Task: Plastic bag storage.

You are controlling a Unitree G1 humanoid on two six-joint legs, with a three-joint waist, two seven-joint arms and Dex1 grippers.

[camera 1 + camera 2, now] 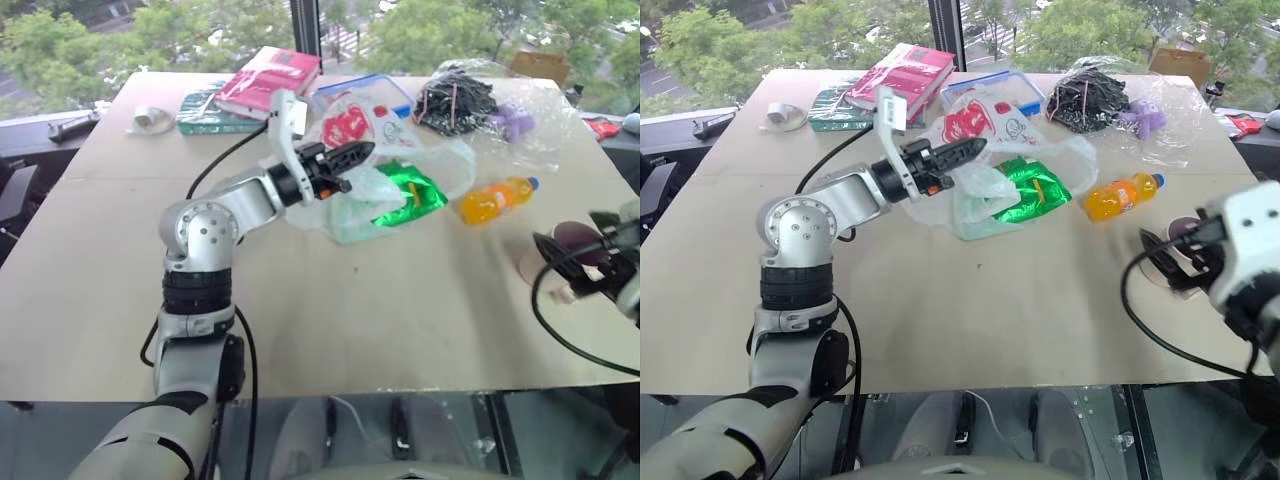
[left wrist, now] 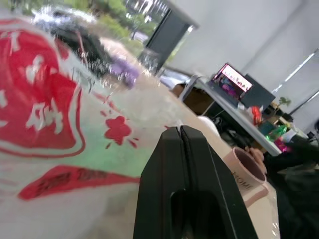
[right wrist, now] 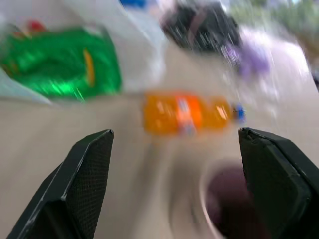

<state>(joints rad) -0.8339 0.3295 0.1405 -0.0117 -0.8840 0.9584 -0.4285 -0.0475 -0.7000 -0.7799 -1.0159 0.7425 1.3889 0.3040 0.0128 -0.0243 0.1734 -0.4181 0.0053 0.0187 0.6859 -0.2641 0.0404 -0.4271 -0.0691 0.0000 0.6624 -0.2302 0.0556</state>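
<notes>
The plastic bag [image 1: 385, 150] lies crumpled at mid-counter, partly draped over a green snack packet [image 1: 410, 192]. The left claw [image 1: 357, 155] reaches over it with fingers pressed together, probably to hold or gather the film. Its wrist view shows the red logo pressed close. The right claw [image 3: 174, 164] hangs at the counter's [image 1: 300, 320] right edge, fingers spread, empty; its view frames an orange bottle [image 3: 187, 114] and a cup [image 3: 234, 204].

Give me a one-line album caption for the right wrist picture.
Open right claw hovering over the table, facing an orange soda bottle, a green snack packet and a pink mug.
</notes>
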